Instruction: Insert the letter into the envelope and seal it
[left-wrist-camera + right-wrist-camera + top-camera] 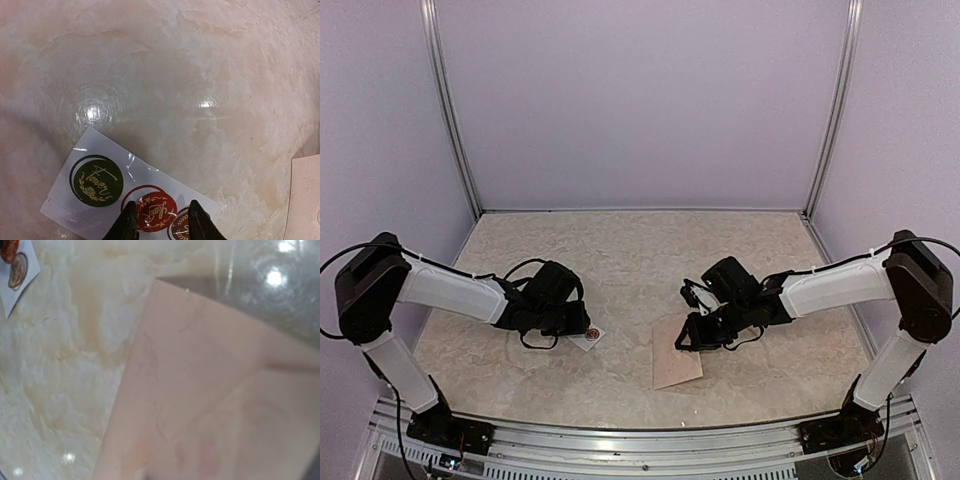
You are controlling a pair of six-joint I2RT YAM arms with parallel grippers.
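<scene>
From above, the left hand (pixel 575 322) sits low over the sticker strip (pixel 586 339) on the bench (pixel 620 260). The right hand (pixel 692 335) is over the middle of the envelope (pixel 678 368), which lies flat just right of the strip. From this height neither hand's state can be read. No letter shows as a separate sheet, so it is probably already inside. The left wrist view adds the detail. That hand's jaws stand a little apart and straddle the red sticker (pixel 156 211). The green sticker (pixel 96 181) lies beside it on the same backing, and the envelope's edge shows at far right. The step in hand looks like lifting a seal. To do it well, one fingertip should catch the red sticker's rim. It should then peel at a shallow angle so the loose backing does not come up with it. The right wrist view fills with pale pink envelope and a diagonal fold. The strip's corner shows at upper left. This hand's own jaws are not in the picture, so I cannot tell whether it is apart or together. Keeping it pressed down would hold the flap ready.
</scene>
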